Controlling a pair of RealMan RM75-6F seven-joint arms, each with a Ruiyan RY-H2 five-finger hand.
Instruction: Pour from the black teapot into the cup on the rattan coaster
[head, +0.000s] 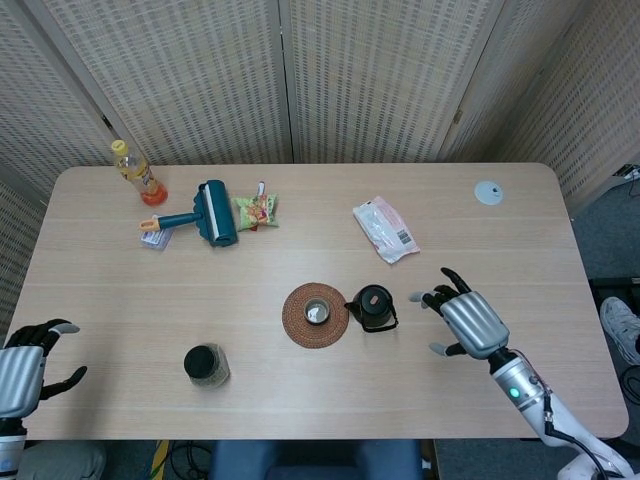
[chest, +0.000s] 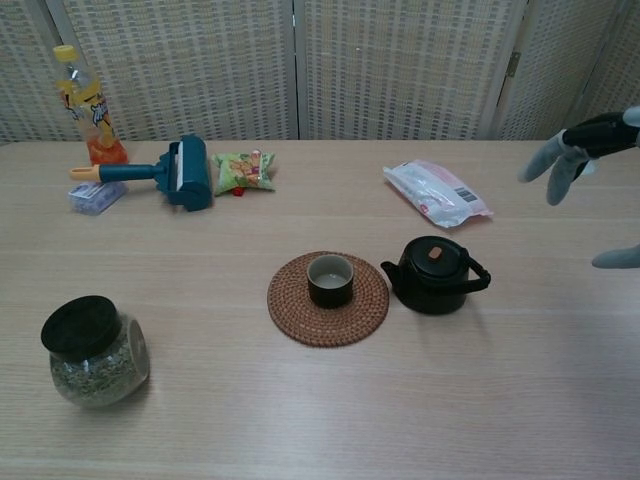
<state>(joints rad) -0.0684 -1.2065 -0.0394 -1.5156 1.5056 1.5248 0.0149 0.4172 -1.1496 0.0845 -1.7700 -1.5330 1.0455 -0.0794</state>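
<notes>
Head view: right hand (head: 467, 322) near black teapot (head: 373, 308)

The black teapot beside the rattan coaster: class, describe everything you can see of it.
The black teapot is squat and round, glossy, with a black lid topped by a small tan knob. Its short spout points toward the round woven rattan coaster; a handle sticks out on the opposite side. It stands upright on the pale wooden table, just beside the coaster. Nothing holds it; the right hand is open, apart from it.

Bright even light, soft shadows
</notes>
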